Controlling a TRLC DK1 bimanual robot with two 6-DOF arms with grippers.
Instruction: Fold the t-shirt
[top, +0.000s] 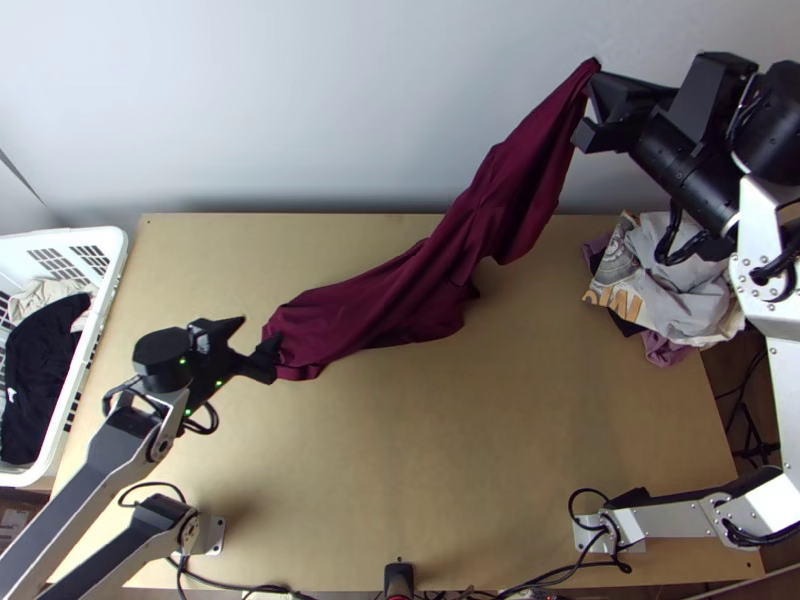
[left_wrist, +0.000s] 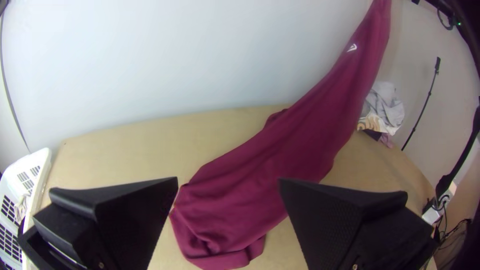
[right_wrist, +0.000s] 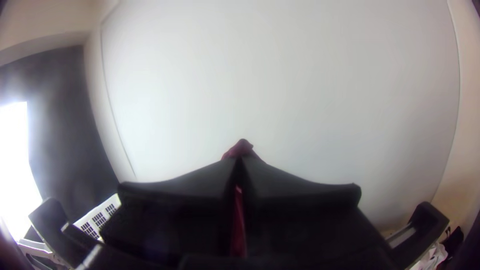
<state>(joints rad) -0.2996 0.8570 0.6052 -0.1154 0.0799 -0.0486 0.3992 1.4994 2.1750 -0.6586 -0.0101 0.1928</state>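
The t-shirt (top: 380, 305) slopes from far right down onto the counter (top: 450, 450) at left, its raised end pinched by the right gripper (right_wrist: 239, 162). Jaws spread, the left gripper (left_wrist: 228, 179) should catch the low edge squarely before any gentle tightening.

Basket (top: 60, 238) cut off; clothes (top: 680, 290) part-hidden

Looks like soft matt cloth, smooth between folds, in the long maroon t-shirt (top: 400, 300). Shows smooth, dull pale wood in the broad rectangular table (top: 450, 450). Reads as smooth white plastic at nine o'clock, in the slotted basket (top: 120, 247); as crumpled matt cloth at three, in the grey-and-mauve heap (top: 675, 285). Appears matt black plastic in the broad-fingered left hand (top: 258, 336), finely textured inside, and the broad-fingered right hand (top: 592, 88).
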